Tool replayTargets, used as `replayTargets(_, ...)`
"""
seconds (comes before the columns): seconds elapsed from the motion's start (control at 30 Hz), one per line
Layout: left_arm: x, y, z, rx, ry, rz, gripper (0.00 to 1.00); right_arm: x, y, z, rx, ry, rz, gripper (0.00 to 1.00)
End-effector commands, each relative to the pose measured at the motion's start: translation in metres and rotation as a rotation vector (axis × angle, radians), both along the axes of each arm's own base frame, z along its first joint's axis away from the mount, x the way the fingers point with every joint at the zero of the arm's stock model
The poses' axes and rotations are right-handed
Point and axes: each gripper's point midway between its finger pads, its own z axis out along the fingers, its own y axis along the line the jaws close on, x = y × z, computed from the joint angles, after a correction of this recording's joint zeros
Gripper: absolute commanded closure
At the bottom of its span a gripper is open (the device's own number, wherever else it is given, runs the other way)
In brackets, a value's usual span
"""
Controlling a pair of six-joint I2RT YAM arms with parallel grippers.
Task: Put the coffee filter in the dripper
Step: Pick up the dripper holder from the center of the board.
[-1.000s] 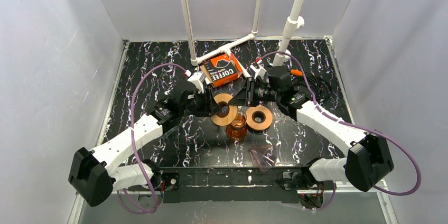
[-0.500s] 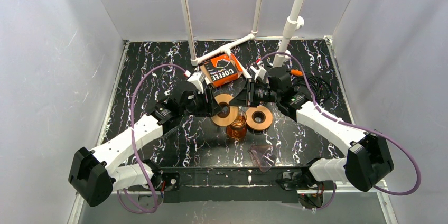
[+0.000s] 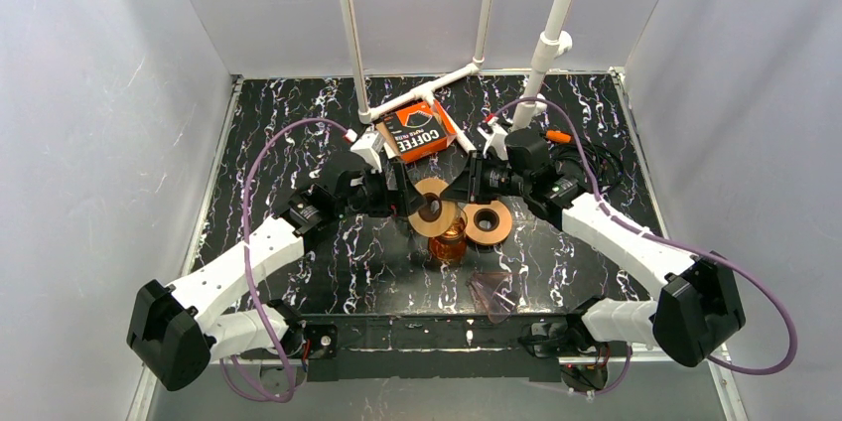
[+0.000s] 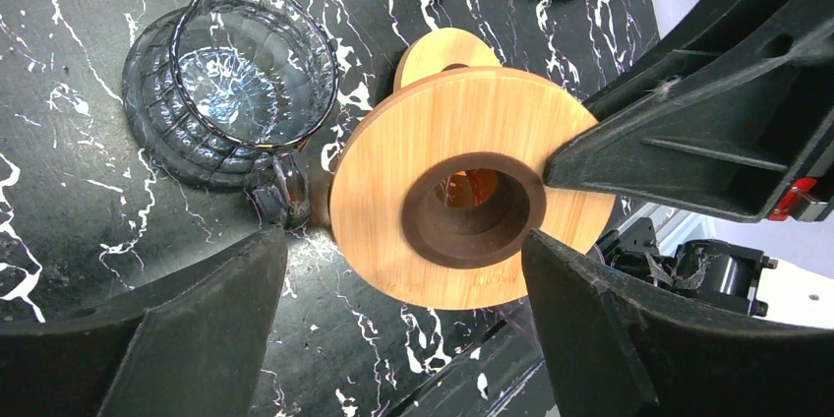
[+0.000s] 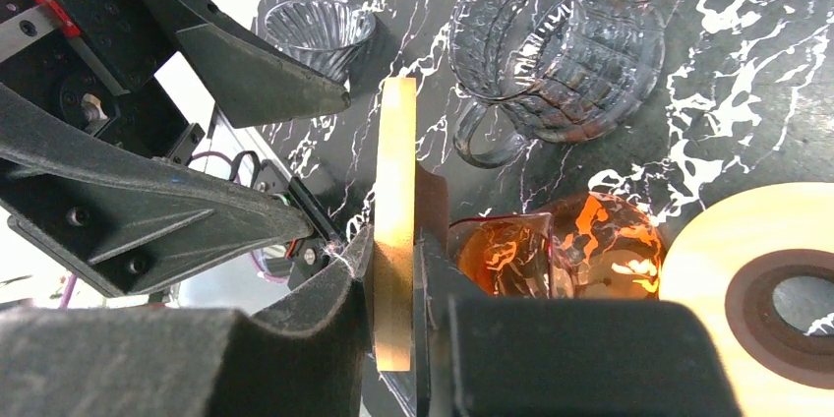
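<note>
— Why is the wooden disc (image 4: 462, 132) up in the air, standing on its edge?

— The right gripper (image 5: 395, 284) pinches it by the rim, with its jaws closed on the wood, so the hole faces the other arm. I think it is the collar of the dripper and has to be fitted first. The left gripper (image 4: 403, 240) hangs in front of it with its jaws wide apart, one finger at each side, touching nothing.

— And the filter?

— I see no loose filter. The orange coffee filter box (image 3: 417, 131) lies at the back, near the white pipe frame (image 3: 427, 93). I cannot tell whether it is open. The filters are probably inside.

— Which one is the dripper, then?

— Hard to say. A clear glass cone (image 3: 491, 292) stands near the front edge. A ribbed glass jug (image 4: 246, 92) with a handle is near the amber glass pot (image 3: 447, 242), and a second wooden ring (image 3: 488, 222) lies flat on the table. From above, the clear glass nearly disappears on the black marble, and the arms hide what is under the disc.
</note>
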Motion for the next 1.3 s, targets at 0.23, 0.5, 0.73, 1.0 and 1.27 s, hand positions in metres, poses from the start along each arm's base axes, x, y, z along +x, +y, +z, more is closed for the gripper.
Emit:
replayTargets(0.23,0.008,0.035,0.022,0.053,-0.084,0.082,0.02,0.01,-0.022,0.037,0.014,-0.146,-0.126,0.99)
replayTargets(0.5,0.01,0.045,0.017,-0.18,-0.022,-0.017,0.02,0.012,-0.03,0.046,0.021,-0.188,-0.17,0.99)
replayTargets(0.73,0.002,0.04,0.029,-0.302,-0.029,-0.092,0.02,0.004,-0.026,0.059,0.06,-0.227,-0.116,0.99)
replayTargets(1.0,-0.017,0.022,0.049,-0.418,-0.048,-0.269,0.02,-0.012,0.0,0.084,0.2,-0.231,0.049,0.99)
replayTargets(1.27,-0.027,0.011,0.07,-0.53,-0.05,-0.38,0.07,-0.022,0.004,0.124,0.305,-0.322,0.108,0.99)
